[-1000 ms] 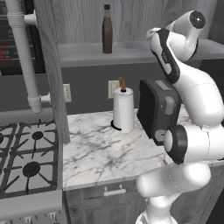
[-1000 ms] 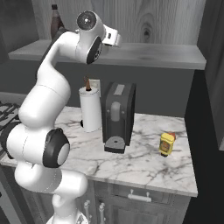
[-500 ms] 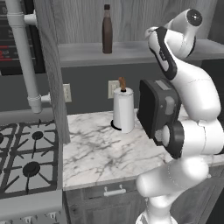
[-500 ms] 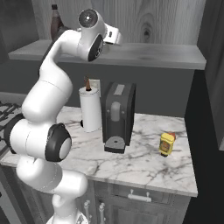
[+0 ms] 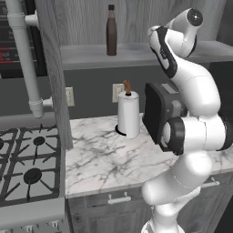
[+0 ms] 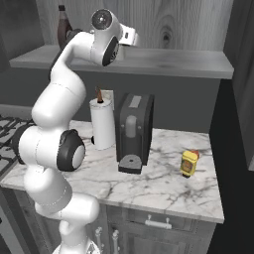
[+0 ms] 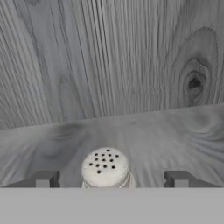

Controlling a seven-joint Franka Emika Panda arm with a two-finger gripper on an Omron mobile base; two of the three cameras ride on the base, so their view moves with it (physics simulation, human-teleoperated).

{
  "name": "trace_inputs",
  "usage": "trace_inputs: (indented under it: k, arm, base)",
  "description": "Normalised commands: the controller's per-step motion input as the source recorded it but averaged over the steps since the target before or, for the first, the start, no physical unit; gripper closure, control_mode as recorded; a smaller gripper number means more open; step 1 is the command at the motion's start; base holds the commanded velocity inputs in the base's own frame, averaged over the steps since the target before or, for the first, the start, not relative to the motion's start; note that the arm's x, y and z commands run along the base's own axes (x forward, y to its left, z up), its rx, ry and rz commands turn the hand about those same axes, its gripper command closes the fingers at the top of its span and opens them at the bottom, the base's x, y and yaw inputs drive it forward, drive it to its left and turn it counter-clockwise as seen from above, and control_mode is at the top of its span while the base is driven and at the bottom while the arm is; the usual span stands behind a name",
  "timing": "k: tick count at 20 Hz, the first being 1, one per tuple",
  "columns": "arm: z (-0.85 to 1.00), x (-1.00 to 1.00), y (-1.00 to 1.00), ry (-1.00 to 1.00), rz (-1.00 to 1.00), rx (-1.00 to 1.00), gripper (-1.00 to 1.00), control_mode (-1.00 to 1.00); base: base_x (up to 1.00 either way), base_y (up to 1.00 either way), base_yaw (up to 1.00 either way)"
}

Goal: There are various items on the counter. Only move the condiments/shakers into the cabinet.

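The small pale shaker [image 7: 105, 168] stands upright on the cabinet's grey shelf board [image 7: 166, 131], its holed top facing the camera. My gripper [image 7: 111, 179] is open, with one fingertip [image 7: 46, 178] on each side of the shaker and a clear gap to it. My hand [image 6: 130, 35] is up at the cabinet shelf [image 6: 173, 62]. The tall dark brown bottle [image 5: 111, 29] stands on the shelf [image 5: 86, 53] to the left. The yellow squeeze bottle [image 6: 189, 163] is on the marble counter [image 6: 163, 186], to the right.
A black coffee machine [image 6: 133, 131] and a white paper-towel roll [image 6: 102, 124] stand at the back of the counter. A gas stove top [image 5: 27, 159] lies to the left, with a white pipe [image 5: 25, 59] above it.
The arm stays raised at the shelf and has visibly shifted a little. The bottles, roll and coffee machine have not moved.
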Motion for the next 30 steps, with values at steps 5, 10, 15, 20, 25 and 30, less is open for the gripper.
trace_inputs:
  k: [5, 10, 15, 20, 25, 30]
  arm:
    - [0.0, 0.22, 0.0, -0.04, 0.0, 0.0, -1.0, -1.0]
    - [0.0, -0.02, 0.0, 0.0, 0.0, 0.0, -1.0, -1.0]
    - [-0.05, -0.89, 0.0, -0.12, 0.0, 0.0, -1.0, -1.0]
    - [-0.21, -1.0, 0.0, -0.18, 0.0, 0.0, -1.0, -1.0]
    - [-0.55, -1.0, -0.08, -0.07, 0.0, -0.01, -1.0, -1.0]
    - [-0.63, -1.0, -0.18, 0.0, -0.04, 0.0, -1.0, -1.0]
  base:
    - [0.0, 0.0, 0.0]
    - [0.0, 0.0, 0.0]
    - [0.0, 0.0, 0.0]
    - [0.0, 0.0, 0.0]
    - [0.0, 0.0, 0.0]
    - [0.0, 0.0, 0.0]
